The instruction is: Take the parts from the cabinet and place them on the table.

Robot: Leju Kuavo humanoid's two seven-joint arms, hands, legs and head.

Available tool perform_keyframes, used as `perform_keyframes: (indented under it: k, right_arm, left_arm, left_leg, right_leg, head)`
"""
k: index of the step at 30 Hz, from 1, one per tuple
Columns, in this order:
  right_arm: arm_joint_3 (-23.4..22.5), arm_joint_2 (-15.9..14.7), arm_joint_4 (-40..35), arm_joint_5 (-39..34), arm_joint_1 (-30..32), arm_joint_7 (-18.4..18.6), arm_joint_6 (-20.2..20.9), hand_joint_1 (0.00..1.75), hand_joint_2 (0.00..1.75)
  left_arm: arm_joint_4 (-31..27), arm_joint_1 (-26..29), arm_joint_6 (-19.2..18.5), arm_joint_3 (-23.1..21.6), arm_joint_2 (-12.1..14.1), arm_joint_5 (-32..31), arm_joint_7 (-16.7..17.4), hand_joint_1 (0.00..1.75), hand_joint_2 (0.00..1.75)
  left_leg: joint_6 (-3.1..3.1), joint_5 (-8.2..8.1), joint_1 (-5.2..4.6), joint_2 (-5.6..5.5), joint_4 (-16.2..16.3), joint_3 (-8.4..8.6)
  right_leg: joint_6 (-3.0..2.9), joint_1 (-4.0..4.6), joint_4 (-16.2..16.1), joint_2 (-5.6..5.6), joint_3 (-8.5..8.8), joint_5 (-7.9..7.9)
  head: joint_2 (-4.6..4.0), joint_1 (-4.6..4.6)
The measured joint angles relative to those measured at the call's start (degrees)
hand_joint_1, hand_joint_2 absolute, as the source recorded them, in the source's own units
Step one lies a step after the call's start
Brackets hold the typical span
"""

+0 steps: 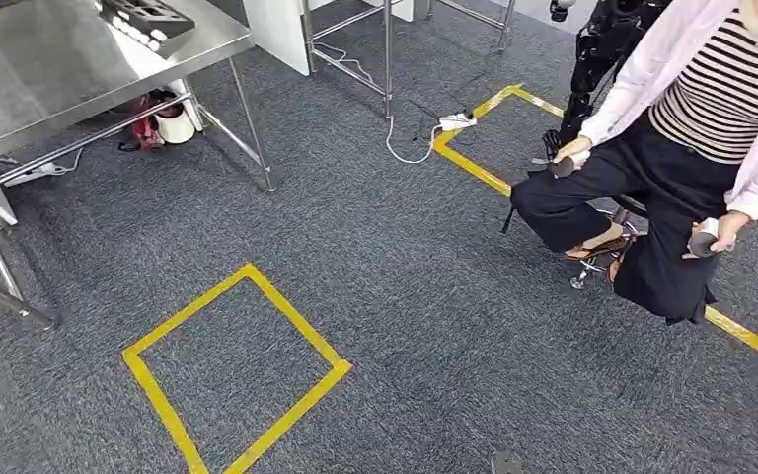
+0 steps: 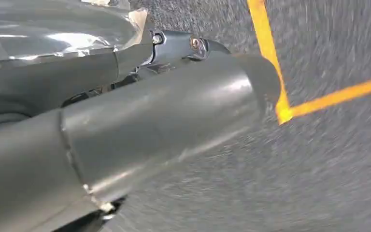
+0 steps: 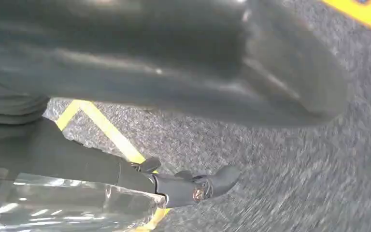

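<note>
stage: I judge transit, placing not done | worktop (image 1: pixel 49 69) far left, dark tray of parts (image 1: pixel 146 20) on it; cabinet unseen | left hand (image 2: pixel 125 125), right hand (image 3: pixel 174 63): cannot tell finger state; blurred | seated person (image 1: pixel 671 148) right

A grey carpeted floor (image 1: pixel 395 296) is spreading across the head view, carrying a square outlined in yellow tape (image 1: pixel 237 370) near its lower left and longer yellow tape lines (image 1: pixel 474 163) running along its right side. A white power strip (image 1: pixel 457 121) with a white cable is lying on the carpet beside those lines. At the upper left a steel tabletop (image 1: pixel 49 69) is standing on thin metal legs and bearing a dark tray (image 1: pixel 148 20) of small parts at its far edge.
</note>
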Motion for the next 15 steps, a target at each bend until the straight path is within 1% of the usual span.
perform_keyframes:
  k: [1,2,3,4,5,6,7,8,9,10,11,12,13,14,15]
  right_arm:
    - [0.0,0.0,0.0,0.0,0.0,0.0,0.0,0.0,0.0]
    - [-0.1,0.1,0.0,0.0,0.1,0.0,0.0,0.0,0.0]
    - [-0.2,0.0,0.0,0.0,0.3,0.0,0.0,0.0,0.0]
    - [-0.2,0.0,0.0,0.0,0.4,0.0,0.0,0.0,0.0]
    - [-0.3,0.0,0.0,0.0,0.4,0.0,0.0,0.0,0.0]
    - [-0.4,0.0,0.0,0.0,0.4,0.0,0.0,0.0,0.0]
    - [-0.4,0.1,0.0,0.0,0.4,0.0,0.0,0.0,0.0]
    - [-0.5,0.1,0.0,0.0,0.2,0.0,0.0,0.0,0.0]
    - [-0.5,0.1,0.0,-0.1,0.2,-0.1,0.0,0.0,0.0]
    - [-0.6,0.0,0.0,-0.3,0.3,-0.3,0.0,0.0,0.0]
    - [-0.9,0.0,0.0,-0.5,0.5,-0.4,0.0,0.0,0.0]
    - [-1.2,0.0,0.0,-0.7,0.7,-0.5,0.0,0.0,0.0]
    - [-1.4,-0.1,0.0,-0.8,0.8,-0.6,0.0,0.0,0.0]
    - [-1.5,-0.1,0.0,-0.9,0.9,-0.7,0.1,0.0,0.0]
    - [-1.6,-0.1,0.0,-1.0,0.8,-0.9,0.1,0.0,0.0]
  left_arm:
    - [0.0,0.2,-0.2,0.0,0.0,0.3,0.0,0.0,0.0]
    - [0.0,0.2,-0.4,0.0,0.0,0.5,0.1,0.0,0.0]
    - [0.1,0.3,-0.6,0.0,0.0,0.6,0.1,0.0,0.0]
    - [0.1,0.3,-0.7,0.0,0.0,0.7,0.0,0.0,0.0]
    - [0.1,0.2,-0.7,0.0,0.0,0.7,0.0,0.0,0.0]
    - [0.1,0.2,-0.7,0.0,0.0,0.7,0.0,0.0,0.0]
    - [0.1,0.2,-0.8,0.0,0.1,0.7,0.0,0.0,0.0]
    - [0.1,0.2,-1.4,0.0,0.1,1.1,0.0,0.0,0.0]
    - [0.1,0.2,-2.1,0.1,0.1,1.2,-0.1,0.0,0.0]
    - [0.1,0.2,-2.0,0.0,0.1,0.7,0.0,0.0,0.0]
    - [0.1,0.1,-1.4,-0.1,0.1,-0.1,0.1,0.0,0.0]
    - [0.1,0.1,-1.2,-0.3,-0.1,-0.3,0.2,0.0,0.0]
    - [0.1,0.1,-1.8,-0.3,0.0,-0.1,0.2,0.0,0.0]
    - [0.1,0.1,-2.4,-0.3,0.0,0.0,0.2,0.0,0.0]
    - [0.1,0.1,-2.2,-0.3,0.0,-0.2,0.2,0.0,0.0]
  left_leg:
    - [-0.09,-2.19,0.0,-0.58,4.8,-2.1]
    - [-0.14,-3.37,0.01,-0.77,8.3,-3.82]
    - [-0.12,-2.96,0.01,-0.79,9.4,-4.34]
    - [-0.05,-1.16,0.04,-0.81,7.4,-3.42]
    - [0.05,1.35,0.11,-0.99,3.5,-1.46]
    - [0.18,4.25,0.27,-1.58,-2.2,1.26]
    - [0.28,5.83,0.52,-3.63,-5.9,3.03]
    - [0.28,5.43,0.6,-5.89,-8.0,3.8]
    - [0.39,5.3,0.51,-5.24,-7.8,3.48]
    - [0.63,5.31,0.19,-4.82,-7.9,3.39]
    - [1.05,5.48,-0.16,-4.24,-7.9,3.39]
    - [1.73,5.94,0.09,-3.47,-8.4,3.46]
    - [2.23,6.33,0.11,-2.57,-8.8,3.5]
    - [2.68,6.38,0.1,-2.07,-8.8,3.39]
    - [2.9,6.38,0.02,-1.15,-8.8,3.3]
  right_leg:
    - [-0.21,0.15,0.0,0.71,-0.22,0.14]
    - [-0.2,0.24,0.0,1.54,-0.36,0.18]
    - [-0.33,0.31,0.0,2.39,-0.41,0.3]
    - [-0.25,0.31,0.1,3.19,-0.4,0.35]
    - [-0.18,0.29,0.2,4.02,-0.37,0.39]
    - [-0.08,0.26,0.4,4.95,-0.34,0.43]
    - [0.0,0.26,0.6,5.56,-0.51,0.45]
    - [0.34,1.04,1.3,6.04,-1.02,0.33]
    - [0.76,0.78,1.3,6.72,-1.52,0.56]
    - [1.26,0.79,1.1,7.09,-1.99,0.79]
    - [1.75,0.57,0.9,7.76,-2.18,1.1]
    - [2.21,0.95,0.9,8.24,-3.01,1.23]
    - [2.19,0.6,2.3,5.11,-3.21,0.55]
    - [1.94,0.94,4.6,2.78,-4.49,-0.93]
    - [1.72,0.75,8.7,1.78,-6.54,-2.97]
  head:
    - [0.0,-0.07]
    - [0.0,-0.09]
    - [0.0,-0.05]
    - [0.0,-0.09]
    - [0.0,-0.07]
    - [0.0,-0.11]
    - [0.0,-0.11]
    - [0.0,-0.13]
    - [0.0,0.06]
    - [0.0,-0.02]
    - [0.0,-0.02]
    - [0.0,-0.05]
    - [0.0,-0.01]
    - [0.0,0.24]
    - [0.0,0.5]
